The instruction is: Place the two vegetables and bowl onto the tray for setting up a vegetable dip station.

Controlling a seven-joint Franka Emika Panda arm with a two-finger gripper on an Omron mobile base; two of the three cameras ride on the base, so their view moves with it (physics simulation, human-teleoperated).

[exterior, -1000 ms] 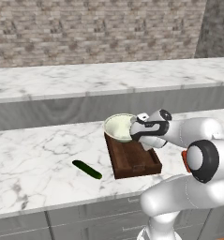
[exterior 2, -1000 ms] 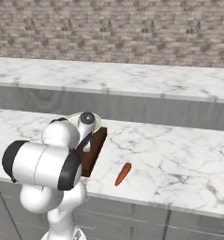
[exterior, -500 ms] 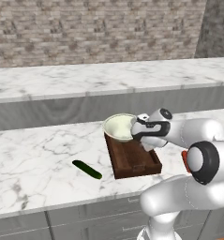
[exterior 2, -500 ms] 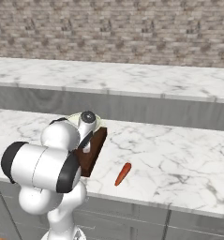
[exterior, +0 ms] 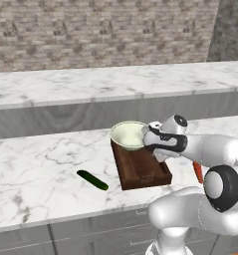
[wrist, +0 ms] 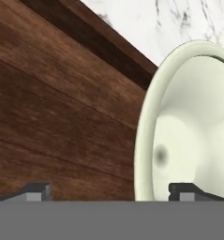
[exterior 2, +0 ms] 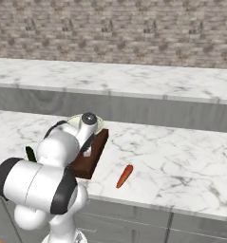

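A white-and-grey veined marble counter (exterior: 36, 169) runs below a raised marble ledge (exterior: 90, 84) and a grey-brown brick wall (exterior: 90, 30). On the counter sits one rectangular dark brown wooden tray (exterior: 140, 169), its long axis running away from the robot. One round pale cream-green bowl (exterior: 129, 135) rests upright on its far end. One long slim dark green cucumber (exterior: 92, 180) lies left of the tray, angled toward it. One tapered orange-red carrot (exterior 2: 125, 176) lies right of the tray, well apart. The gripper (wrist: 108, 191) hangs spread wide at the bowl's rim, holding nothing.
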